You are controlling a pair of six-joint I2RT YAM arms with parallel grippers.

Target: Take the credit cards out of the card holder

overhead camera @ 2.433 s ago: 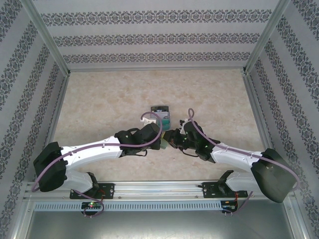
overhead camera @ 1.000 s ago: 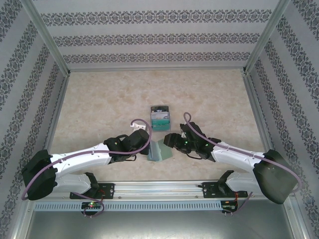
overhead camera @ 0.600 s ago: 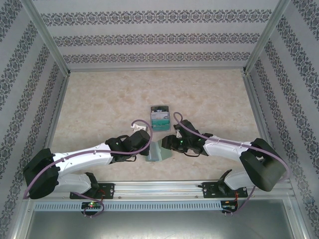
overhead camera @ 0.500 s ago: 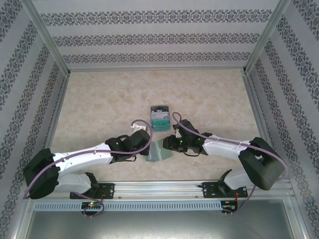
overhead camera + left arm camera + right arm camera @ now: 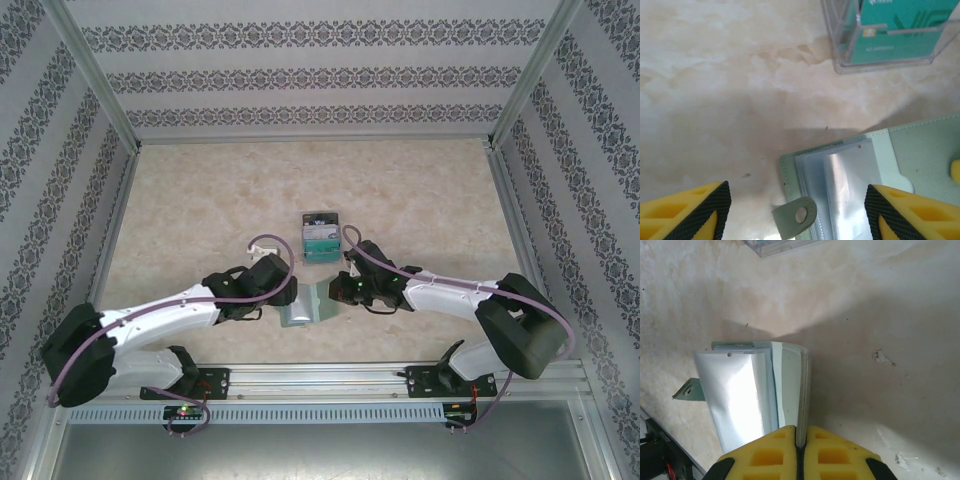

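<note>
The right claw (image 5: 799, 436) is clamped on the right panel edge of the card holder (image 5: 306, 305), and that panel stands raised. The left claw (image 5: 797, 212) gapes wide over the tab (image 5: 795, 216) end, gripping nothing. The holder lies open at near centre (glossy sleeves (image 5: 850, 190) up), long axis left to right. Just on its far side, a clear box (image 5: 840, 50) holds teal credit cards (image 5: 900, 25).

Overview, wrist close-ups; shared card holder (image 5: 850, 185), apparently

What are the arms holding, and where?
The right end effector pinches the card holder by one panel's edge; the left end effector is open, holding nothing.
</note>
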